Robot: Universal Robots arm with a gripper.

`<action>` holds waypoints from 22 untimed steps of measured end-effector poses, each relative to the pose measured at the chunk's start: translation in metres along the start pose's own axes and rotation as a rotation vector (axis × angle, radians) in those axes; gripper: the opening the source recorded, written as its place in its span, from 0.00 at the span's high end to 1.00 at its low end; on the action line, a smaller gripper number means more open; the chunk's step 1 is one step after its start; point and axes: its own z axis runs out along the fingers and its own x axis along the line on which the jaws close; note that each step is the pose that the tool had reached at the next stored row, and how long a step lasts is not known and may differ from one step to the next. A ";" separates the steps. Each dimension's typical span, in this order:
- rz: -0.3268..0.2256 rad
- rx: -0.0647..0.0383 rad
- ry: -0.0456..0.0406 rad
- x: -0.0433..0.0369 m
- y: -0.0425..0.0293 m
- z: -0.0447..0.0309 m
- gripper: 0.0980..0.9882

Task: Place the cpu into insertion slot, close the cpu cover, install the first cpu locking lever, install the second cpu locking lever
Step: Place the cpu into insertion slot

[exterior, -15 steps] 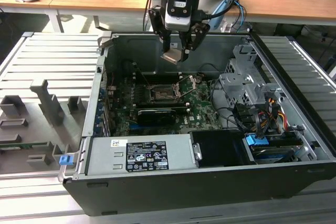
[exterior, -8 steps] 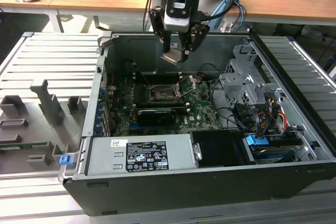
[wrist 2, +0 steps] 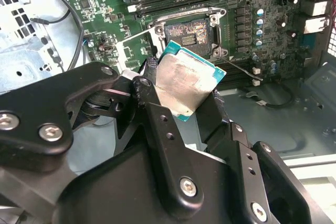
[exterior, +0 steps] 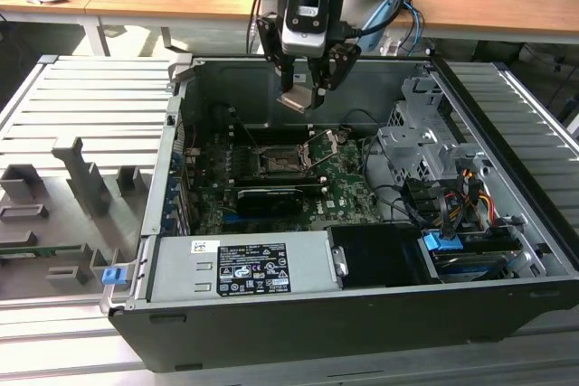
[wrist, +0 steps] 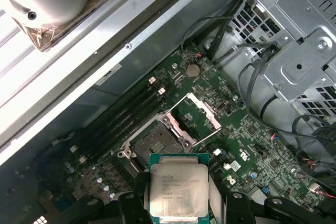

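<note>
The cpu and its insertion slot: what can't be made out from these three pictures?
- Second wrist view: the cpu, clamped in the gripper, has its near edges hidden behind the fingers. Its far corner overlaps the frame of the insertion slot.
- First wrist view: the cpu hides the insertion slot's nearest corner.
- Exterior view: the contacts inside the insertion slot are too small to make out.

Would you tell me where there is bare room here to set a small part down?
Free: the ribbed panel at the exterior view's right of the case; the black patch between power supply and blue connector. Crowded: cables around the drive cage, and the board under the gripper holding the cpu.
</note>
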 end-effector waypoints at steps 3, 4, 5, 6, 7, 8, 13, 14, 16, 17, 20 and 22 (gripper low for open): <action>0.001 0.000 -0.0001 0.0000 -0.0001 0.0006 0.50; 0.002 0.000 -0.0001 0.0000 -0.0001 0.0008 0.50; 0.002 0.000 -0.0002 0.0000 -0.0001 0.0010 0.50; 0.002 0.000 -0.0002 0.0000 -0.0001 0.0011 0.50; 0.003 0.000 -0.0002 0.0000 -0.0001 0.0015 0.50; 0.004 0.000 -0.0002 0.0000 -0.0001 0.0024 0.50; 0.004 0.000 -0.0003 -0.0001 -0.0003 0.0042 0.50; 0.004 0.000 -0.0003 -0.0001 -0.0003 0.0048 0.50; 0.007 0.000 -0.0006 -0.0001 -0.0004 0.0053 0.50; 0.010 0.000 -0.0008 -0.0001 -0.0004 0.0055 0.50; 0.032 0.000 -0.0026 -0.0001 -0.0004 0.0064 0.50; 0.039 0.000 -0.0030 -0.0001 -0.0004 0.0067 0.50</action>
